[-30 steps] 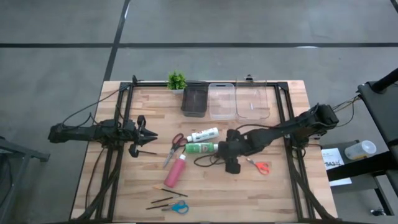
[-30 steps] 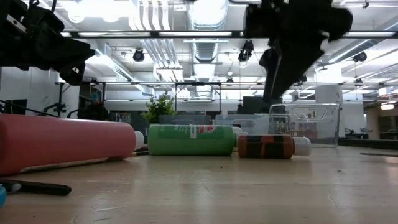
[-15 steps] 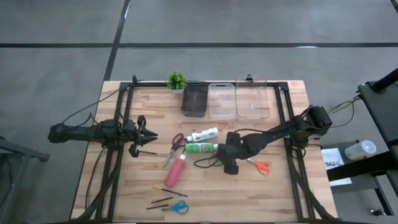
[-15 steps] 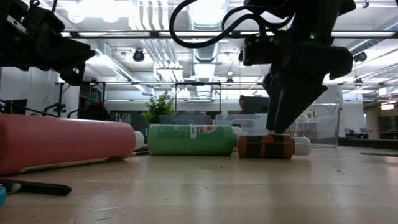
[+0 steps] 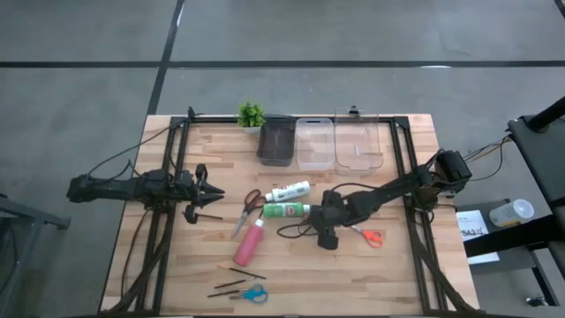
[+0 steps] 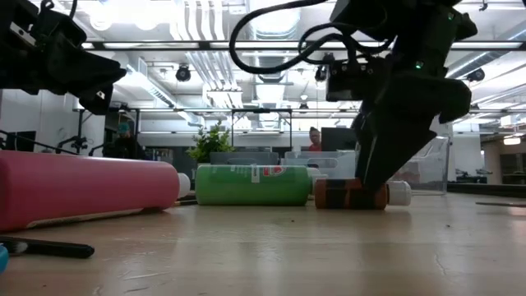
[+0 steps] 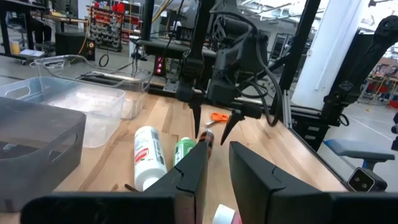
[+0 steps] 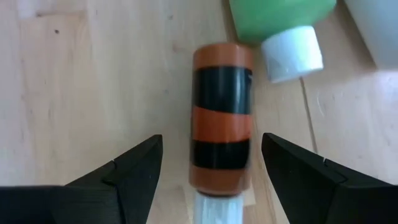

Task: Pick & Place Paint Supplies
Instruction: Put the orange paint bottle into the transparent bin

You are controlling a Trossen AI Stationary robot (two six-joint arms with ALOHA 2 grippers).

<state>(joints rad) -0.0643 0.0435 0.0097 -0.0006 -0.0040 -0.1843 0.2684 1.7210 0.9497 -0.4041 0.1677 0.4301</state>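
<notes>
A tiny brown tube with black bands (image 8: 221, 124) lies flat on the table, its base beside the green tube's cap (image 8: 291, 53). My right gripper (image 8: 211, 140) is open and low over it, one finger on each long side with a gap to both; the low view shows it (image 6: 374, 177) down at the tube (image 6: 345, 194). White tube (image 5: 289, 191), green tube (image 5: 284, 210) and pinkish-red tube (image 5: 250, 241) lie nearby. Red-handled scissors (image 5: 247, 208), orange scissors (image 5: 371, 237), blue scissors (image 5: 253, 295) and thin brushes (image 5: 231, 284) lie flat. My left gripper (image 5: 212, 191) waits, slightly open, at the table's left.
A dark bin (image 5: 275, 141) and two clear bins (image 5: 314, 143) (image 5: 358, 147) stand along the far edge, with a small green plant (image 5: 251, 114) to their left. Black frame rails (image 5: 168, 177) run down both table sides. A person (image 6: 315, 138) shows far behind the table.
My right gripper has come down from well above the table until its open fingers stand on either side of the brown tube, shifting slightly toward the near edge. The tube has stayed where it was.
</notes>
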